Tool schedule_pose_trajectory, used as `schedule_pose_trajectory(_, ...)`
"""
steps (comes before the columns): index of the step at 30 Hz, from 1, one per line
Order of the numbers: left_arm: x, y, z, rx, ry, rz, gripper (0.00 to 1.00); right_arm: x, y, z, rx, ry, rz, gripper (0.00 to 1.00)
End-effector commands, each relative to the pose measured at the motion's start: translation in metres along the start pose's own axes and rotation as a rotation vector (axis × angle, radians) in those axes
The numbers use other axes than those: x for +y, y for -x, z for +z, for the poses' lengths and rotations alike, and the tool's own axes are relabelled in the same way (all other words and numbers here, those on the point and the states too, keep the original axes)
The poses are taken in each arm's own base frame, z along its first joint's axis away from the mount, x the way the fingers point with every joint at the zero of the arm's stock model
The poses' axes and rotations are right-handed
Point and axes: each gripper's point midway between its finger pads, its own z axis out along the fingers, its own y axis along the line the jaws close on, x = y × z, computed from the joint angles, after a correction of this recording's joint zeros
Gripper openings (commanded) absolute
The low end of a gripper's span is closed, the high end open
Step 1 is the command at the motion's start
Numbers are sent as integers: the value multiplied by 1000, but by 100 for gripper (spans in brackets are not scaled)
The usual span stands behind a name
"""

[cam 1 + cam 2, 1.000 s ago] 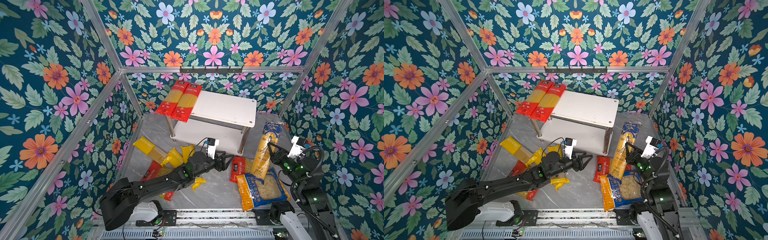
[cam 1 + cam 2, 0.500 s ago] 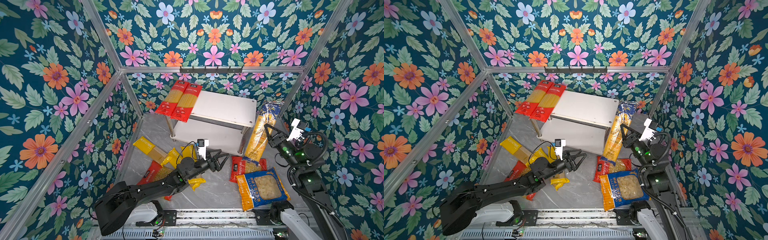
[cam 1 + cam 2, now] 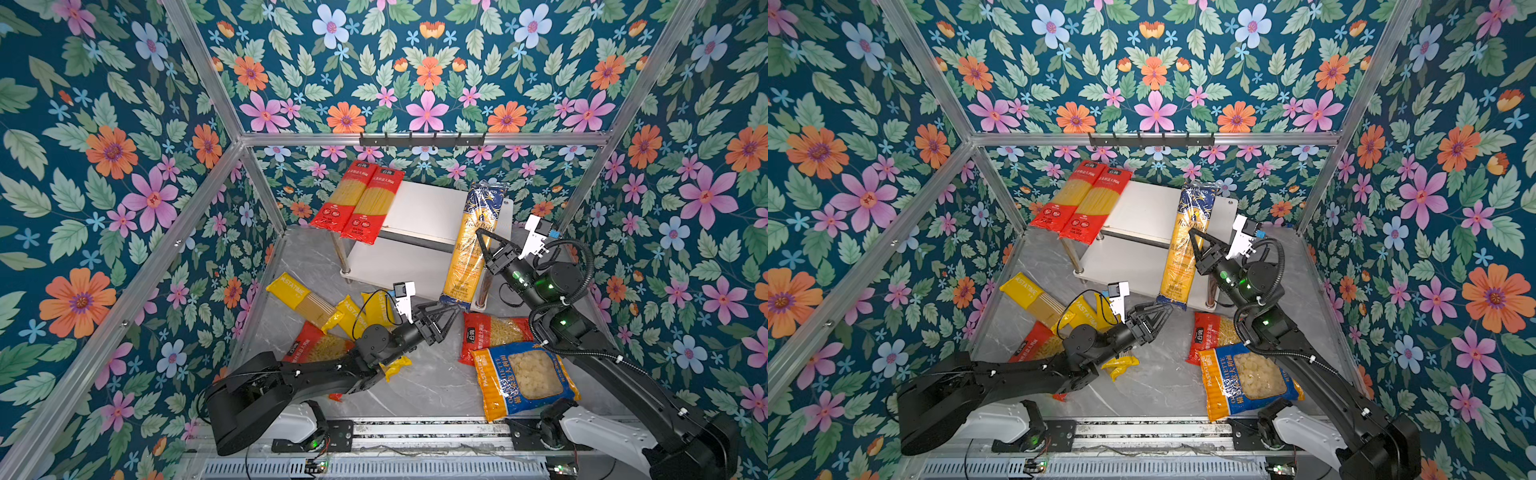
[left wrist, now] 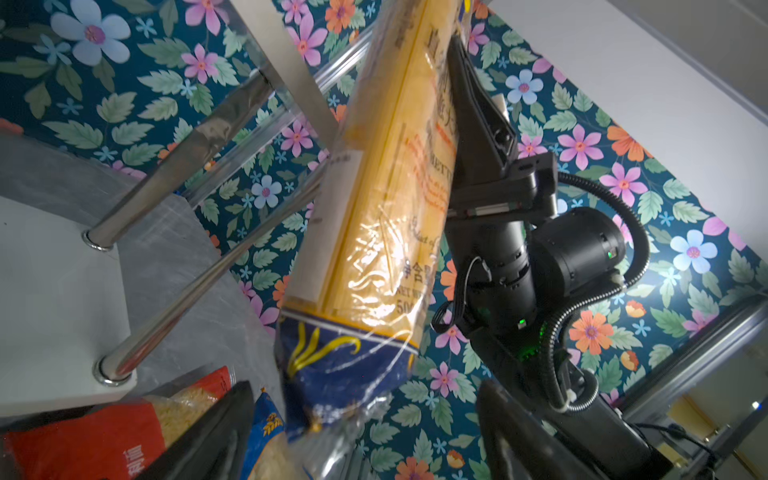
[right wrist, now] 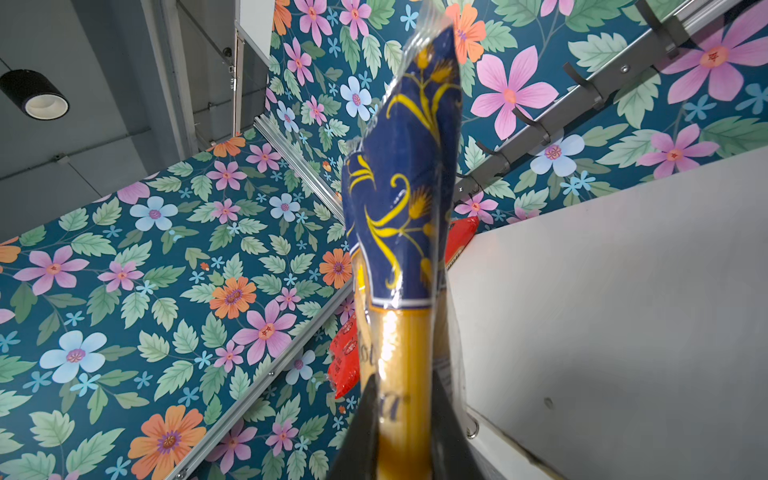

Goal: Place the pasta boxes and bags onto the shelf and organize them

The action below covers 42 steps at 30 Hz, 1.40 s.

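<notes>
Holding navy-gold spaghetti (image 3: 463, 270) upright beside shelf (image 3: 424, 208), right gripper (image 3: 481, 240) clamped mid-pack; left gripper (image 3: 451, 313), wide, nearest its lower end.

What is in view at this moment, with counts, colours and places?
shelf: one, white, two tiers, at the back.
red spaghetti packs: two, red, side by side on the shelf's top, overhanging its left front.
navy-gold spaghetti pack: one, navy and gold, held up before the shelf's right side.
PASTATIME packs: three, yellow, tabletop left.
macaroni packs: two, red, one left, one right of centre.
shells bag: one, blue-orange, front right.
hook rail: one, black, back wall.
left gripper: open, at the held pack's lower end.
right gripper: shut on the navy-gold spaghetti pack.
</notes>
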Motion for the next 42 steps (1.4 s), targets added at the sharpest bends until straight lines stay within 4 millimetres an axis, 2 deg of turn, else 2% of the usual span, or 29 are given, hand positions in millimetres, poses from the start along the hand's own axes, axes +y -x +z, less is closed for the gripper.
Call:
schedule_pose_trajectory(1,-6,26,2,-128,-4,-24,80,43,45,-2,-205,144,20,1)
schedule_pose_trajectory(12,5,55,2,-273,22,-94,67,34,38,6,-239,134,146,1)
schedule_pose_trajectory(22,3,51,15,-254,-35,-163,61,34,30,8,-246,129,180,1)
schedule_pose_trajectory(27,-1,54,16,-263,-50,-164,50,34,28,9,-244,131,191,2)
schedule_pose_trajectory(31,-5,57,15,-266,-51,-165,37,32,25,10,-237,122,192,8)
schedule_pose_trajectory(38,-10,68,9,-292,-20,-163,16,23,17,12,-211,88,194,30)
schedule_pose_trajectory(42,-10,81,5,-301,56,-137,7,14,10,9,-194,54,193,41)
